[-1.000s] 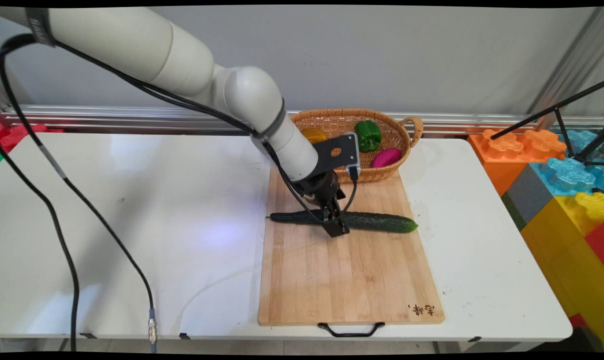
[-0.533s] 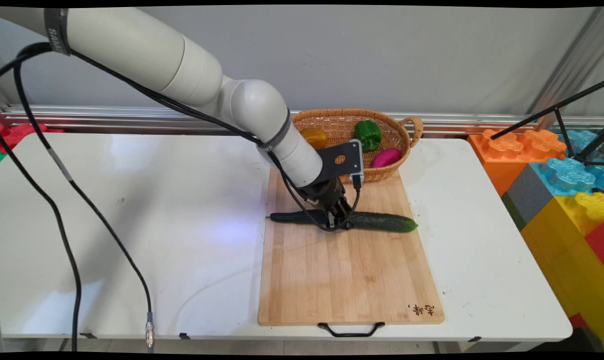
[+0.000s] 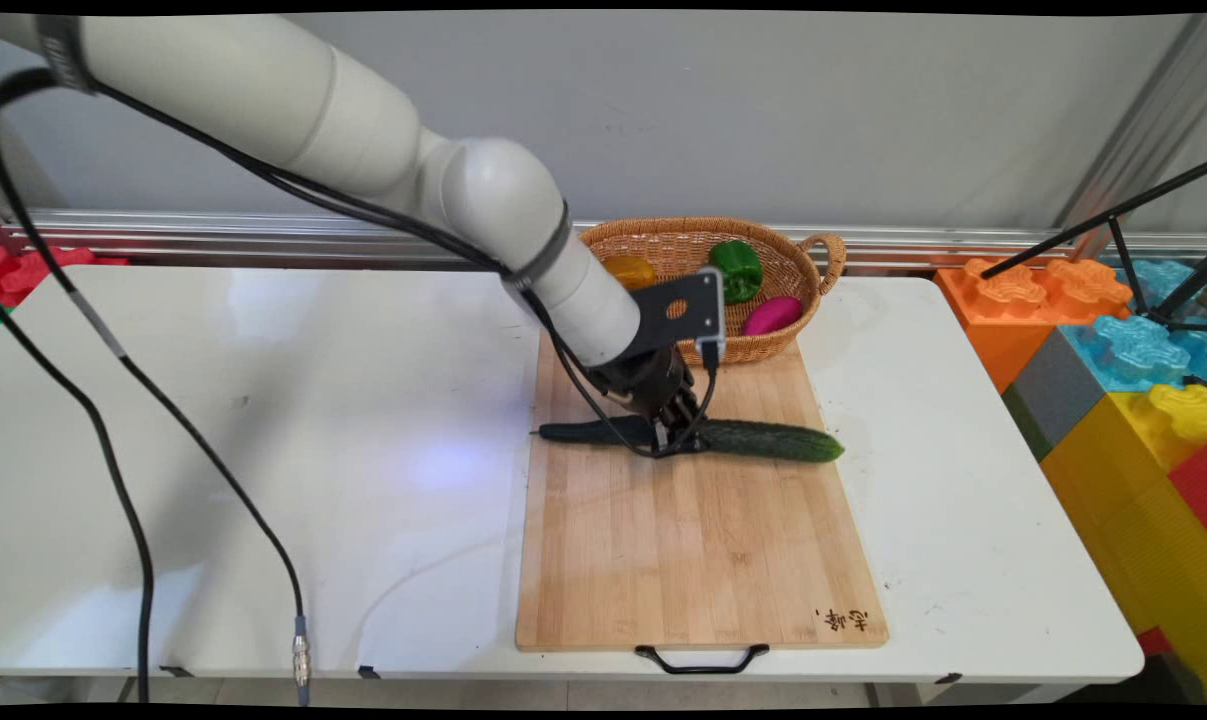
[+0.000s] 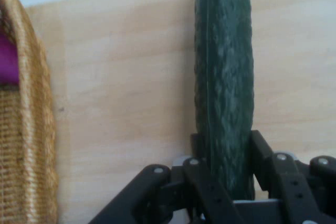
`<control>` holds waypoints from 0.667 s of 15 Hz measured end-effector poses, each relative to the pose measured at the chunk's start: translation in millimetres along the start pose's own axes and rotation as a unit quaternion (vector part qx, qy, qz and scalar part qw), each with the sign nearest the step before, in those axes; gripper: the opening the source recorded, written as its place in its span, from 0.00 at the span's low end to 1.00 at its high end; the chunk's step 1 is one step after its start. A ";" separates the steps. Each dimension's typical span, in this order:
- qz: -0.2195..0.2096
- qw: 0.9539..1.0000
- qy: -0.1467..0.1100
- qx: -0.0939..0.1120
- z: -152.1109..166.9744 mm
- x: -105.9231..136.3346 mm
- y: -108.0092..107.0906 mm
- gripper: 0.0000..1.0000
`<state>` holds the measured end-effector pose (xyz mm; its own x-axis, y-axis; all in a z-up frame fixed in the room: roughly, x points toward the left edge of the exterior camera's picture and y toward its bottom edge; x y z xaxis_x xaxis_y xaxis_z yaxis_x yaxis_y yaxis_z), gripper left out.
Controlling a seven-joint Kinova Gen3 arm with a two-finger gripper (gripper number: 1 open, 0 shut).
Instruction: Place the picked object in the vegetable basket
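Observation:
A long dark green cucumber (image 3: 763, 441) lies crosswise over the far part of the wooden cutting board (image 3: 703, 560). My gripper (image 3: 675, 438) comes down on its middle and is shut on it. In the hand view the cucumber (image 4: 223, 77) runs up from between the two black fingers (image 4: 261, 145), which press on its sides. Its stem end points left, at the board's left edge. I cannot tell whether it rests on the board or hangs just off it.
A wicker basket (image 3: 813, 250) stands behind the board with a green pepper (image 3: 735, 270), an orange-yellow fruit (image 3: 628, 270) and a magenta one (image 3: 771, 315) in it. Big coloured blocks (image 3: 1113, 350) rise at the right. Black cables (image 3: 123, 480) hang at the left.
The fingers, astride the cucumber a second ago, have closed on it. The cucumber has since shifted slightly to the right with the hand.

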<state>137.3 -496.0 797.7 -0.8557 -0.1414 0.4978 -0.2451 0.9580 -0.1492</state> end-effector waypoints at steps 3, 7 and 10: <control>0.000 1.000 0.017 -0.003 -19.3 14.9 -1.4 0.00; 0.000 0.999 0.048 0.014 -45.5 39.7 -15.6 0.00; 0.016 0.996 0.071 0.053 -65.9 60.1 -45.1 0.00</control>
<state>126.9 -531.2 890.6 -0.7926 -0.0675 0.6060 -0.2720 0.9286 -0.2523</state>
